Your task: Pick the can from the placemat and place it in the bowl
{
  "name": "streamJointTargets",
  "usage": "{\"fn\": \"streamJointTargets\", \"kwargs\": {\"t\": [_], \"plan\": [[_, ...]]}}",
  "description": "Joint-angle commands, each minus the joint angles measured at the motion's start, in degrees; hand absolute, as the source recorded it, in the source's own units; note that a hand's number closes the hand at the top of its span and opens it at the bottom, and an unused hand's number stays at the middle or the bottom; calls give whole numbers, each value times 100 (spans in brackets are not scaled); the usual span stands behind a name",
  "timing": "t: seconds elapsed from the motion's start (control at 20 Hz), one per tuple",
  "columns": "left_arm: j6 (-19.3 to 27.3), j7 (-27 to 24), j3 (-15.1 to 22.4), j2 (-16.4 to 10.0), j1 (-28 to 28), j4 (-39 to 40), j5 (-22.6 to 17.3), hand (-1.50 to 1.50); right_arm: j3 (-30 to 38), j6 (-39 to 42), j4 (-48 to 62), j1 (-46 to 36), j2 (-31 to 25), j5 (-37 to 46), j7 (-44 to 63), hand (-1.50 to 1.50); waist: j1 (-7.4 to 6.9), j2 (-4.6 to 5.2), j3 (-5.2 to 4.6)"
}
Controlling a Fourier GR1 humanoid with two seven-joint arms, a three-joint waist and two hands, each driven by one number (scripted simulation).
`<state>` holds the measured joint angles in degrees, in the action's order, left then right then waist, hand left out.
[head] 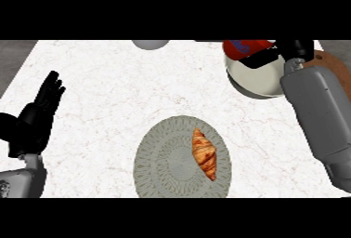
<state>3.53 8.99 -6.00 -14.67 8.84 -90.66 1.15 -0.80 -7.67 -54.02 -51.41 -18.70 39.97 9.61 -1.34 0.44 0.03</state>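
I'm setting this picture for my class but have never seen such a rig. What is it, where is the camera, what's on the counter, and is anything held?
This is a humanoid robot's view from its head, looking steeply down at a white counter. The grey forearms with black hands are its own. The left hand rests open at the left edge, fingers up. The right hand is curled round a red can, holding it over a pale bowl at the top right. In the middle lies a round grey placemat with a croissant on it.
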Motion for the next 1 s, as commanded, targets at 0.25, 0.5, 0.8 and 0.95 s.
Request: {"fn": "streamJointTargets", "kwargs": {"t": [0.25,0.5,0.8,0.95], "plan": [[-145,242,-109,-148,184,-98,-30,0,691,-687,2602,-1130,-174,-9,-1379,150,-100,29,2],[-75,-77,-24,31,212,145,23,0,603,144,3507,-1053,-513,214,-566,-150,-203,100,4],[-79,19,-40,44,399,218,15,0,948,498,3947,-933,-670,-164,-2014,-150,-170,97,12],[-204,-111,-188,-63,150,184,-115,0,1668,507,3804,-806,-665,-927,-2429,-150,-143,80,18]]}}
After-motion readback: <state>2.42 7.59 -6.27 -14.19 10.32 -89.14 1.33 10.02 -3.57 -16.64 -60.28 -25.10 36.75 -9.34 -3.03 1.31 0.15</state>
